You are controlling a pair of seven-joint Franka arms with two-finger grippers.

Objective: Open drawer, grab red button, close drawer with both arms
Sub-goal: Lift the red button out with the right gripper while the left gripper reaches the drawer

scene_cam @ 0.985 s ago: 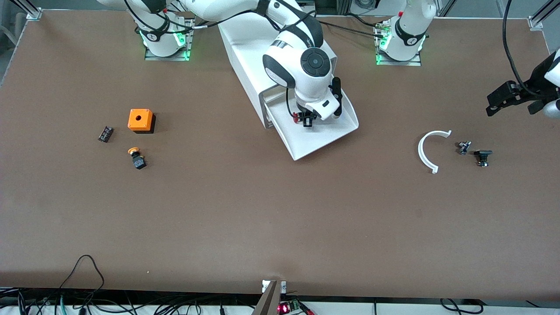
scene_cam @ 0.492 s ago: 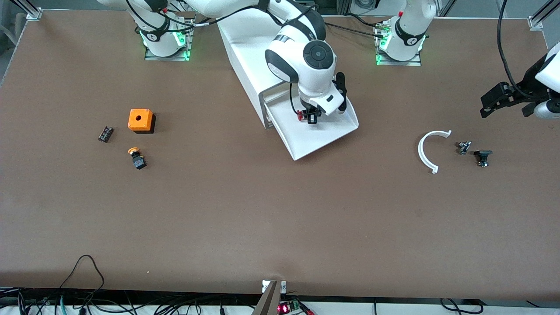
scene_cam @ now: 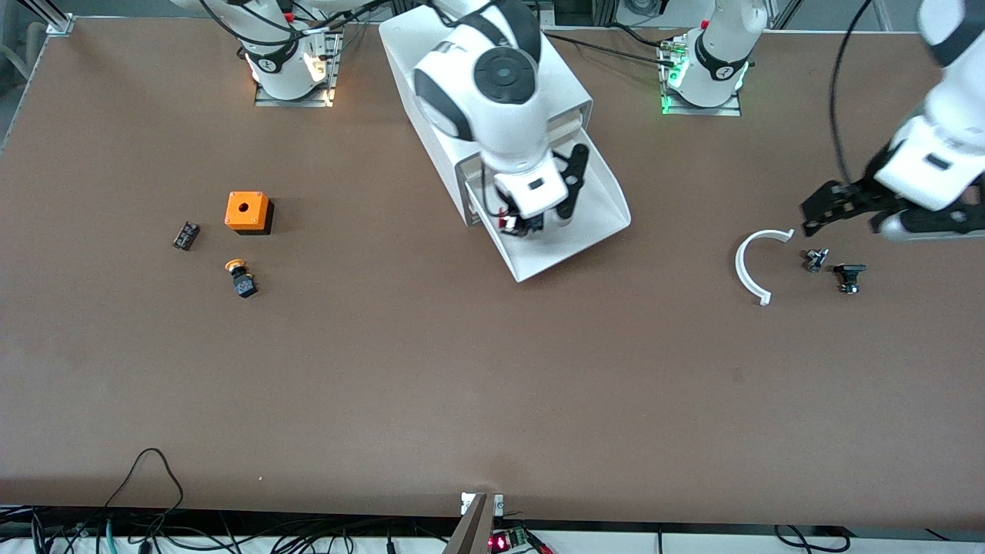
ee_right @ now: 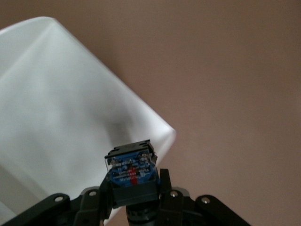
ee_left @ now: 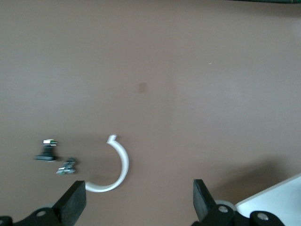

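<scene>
The white drawer [scene_cam: 589, 219] stands pulled out of the white cabinet [scene_cam: 439, 150]; it also shows in the right wrist view [ee_right: 61, 108]. My right gripper [scene_cam: 525, 224] hangs over the drawer, shut on the button [scene_cam: 509, 223], whose red cap peeks out beside the fingers. In the right wrist view the button's black body with a blue label [ee_right: 131, 172] sits between the fingers of the right gripper [ee_right: 133, 190]. My left gripper [scene_cam: 825, 208] is open and empty above the table, over a white arc piece [scene_cam: 745, 269]. The left wrist view shows the left gripper [ee_left: 137, 207] wide open.
Two small black and metal parts [scene_cam: 816, 258] [scene_cam: 849, 275] lie beside the arc, toward the left arm's end. An orange box with a hole [scene_cam: 247, 211], an orange-capped button [scene_cam: 241, 278] and a small black block [scene_cam: 185, 235] lie toward the right arm's end.
My right gripper has risen with the button out of the drawer and shifted toward the drawer's front edge. My left arm has swung in and come over the white arc.
</scene>
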